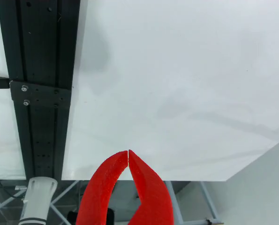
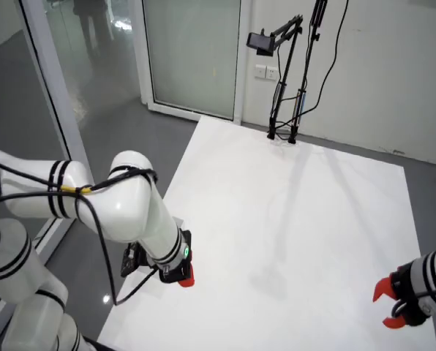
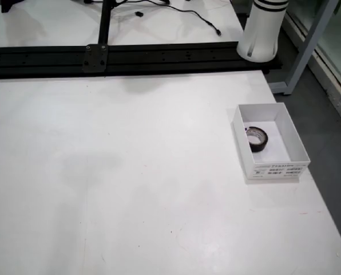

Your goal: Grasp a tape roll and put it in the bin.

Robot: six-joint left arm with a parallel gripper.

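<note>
Seen from the camera riding on the arm, the red jaws [image 1: 128, 154] are hanging over the bare white surface [image 1: 186, 84] with their tips pressed together and nothing between them, a black rail [image 1: 39, 89] running along the left of that view. In the fixed overhead view, a black tape roll [image 3: 257, 138] is lying inside a white bin [image 3: 273, 166] that is sitting near the right edge of the surface.

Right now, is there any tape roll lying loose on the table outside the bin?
No, the only tape roll in view sits inside the white bin; the table around it is bare.
</note>
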